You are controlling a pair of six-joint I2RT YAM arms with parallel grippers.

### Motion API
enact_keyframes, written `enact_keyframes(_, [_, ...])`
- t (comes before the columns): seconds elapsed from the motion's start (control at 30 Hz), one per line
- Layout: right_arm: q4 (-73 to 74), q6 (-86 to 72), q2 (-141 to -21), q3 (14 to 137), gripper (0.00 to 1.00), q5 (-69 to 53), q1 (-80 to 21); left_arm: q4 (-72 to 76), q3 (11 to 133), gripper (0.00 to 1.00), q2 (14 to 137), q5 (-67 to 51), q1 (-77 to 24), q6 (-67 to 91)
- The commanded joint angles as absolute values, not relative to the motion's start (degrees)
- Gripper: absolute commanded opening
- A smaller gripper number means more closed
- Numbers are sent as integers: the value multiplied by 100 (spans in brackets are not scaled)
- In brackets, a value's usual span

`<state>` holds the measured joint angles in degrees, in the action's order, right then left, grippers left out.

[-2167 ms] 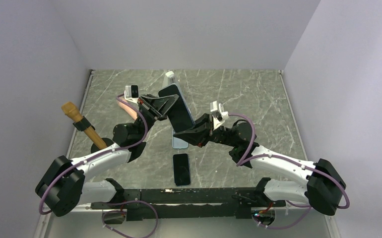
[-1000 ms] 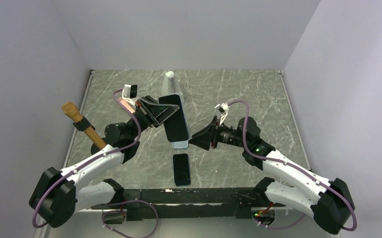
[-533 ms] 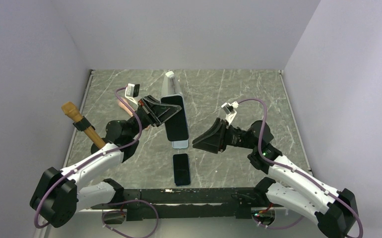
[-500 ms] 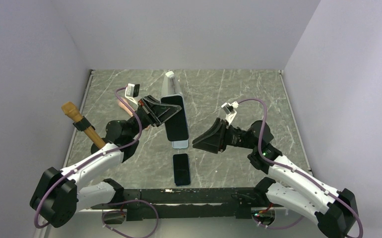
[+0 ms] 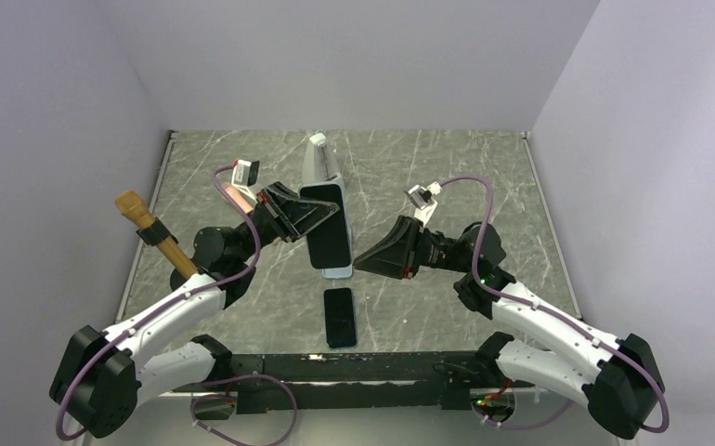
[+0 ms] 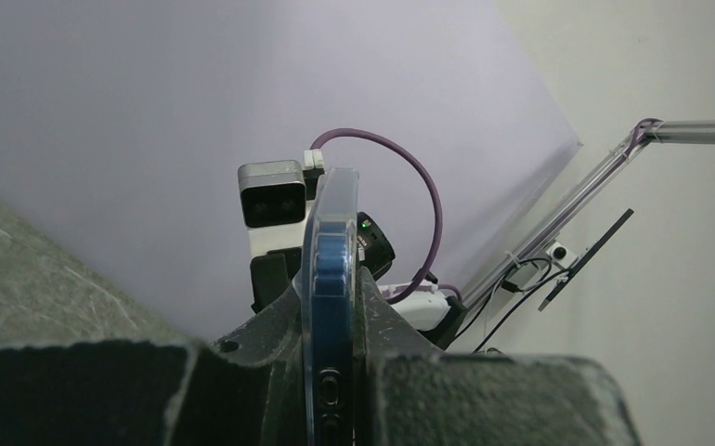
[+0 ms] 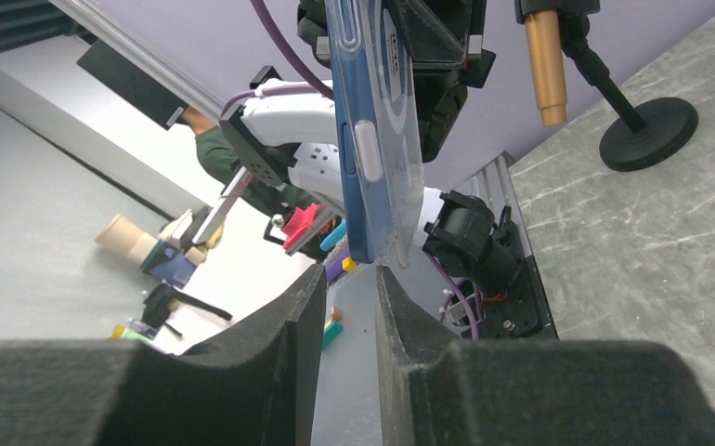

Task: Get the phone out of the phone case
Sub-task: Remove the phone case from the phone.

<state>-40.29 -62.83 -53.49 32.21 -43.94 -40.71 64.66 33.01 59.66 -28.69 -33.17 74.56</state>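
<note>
You see a clear, glossy plastic phone case (image 7: 402, 102) around the phone (image 7: 352, 111), whose blue edge looks smooth. The table (image 5: 484, 186) looks like polished grey-green marble with white veins.

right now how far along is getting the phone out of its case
Early. Done: the cased phone is up off the table, clamped in the left gripper. In hand: the right gripper hovers by its lower end, fingers narrowly apart, not touching it. Left: the wrist views show the clear case only partly peeled away from the phone, so the separation is not yet done.
</note>
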Motion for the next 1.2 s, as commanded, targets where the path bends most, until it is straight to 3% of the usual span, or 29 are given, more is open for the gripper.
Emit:
enact_keyframes(0.0, [-4582, -6461, -5488, 3450, 27, -4430, -4120, 6702, 3299, 0, 5807, -2846, -3299, 7337])
enact_keyframes(0.37, [-4549, -6351, -5668, 3409, 24, -4193, -4224, 6710, 3270, 0, 5818, -2822, -3311, 7365])
enact_keyframes(0.67, [-3074, -5525, -5629, 3807, 26, -3547, -4470, 6472, 3228, 0, 5682, -2698, -3357, 7230])
enact_keyframes(0.83, [-3035, -5363, -5493, 3814, 28, -3580, -4745, 5615, 3264, 0, 5308, -2419, -3342, 6808])
enact_keyframes(1.17, [-3617, -5431, -5416, 3618, 28, -3645, -4935, 5754, 3233, 0, 5353, -2461, -3243, 6931])
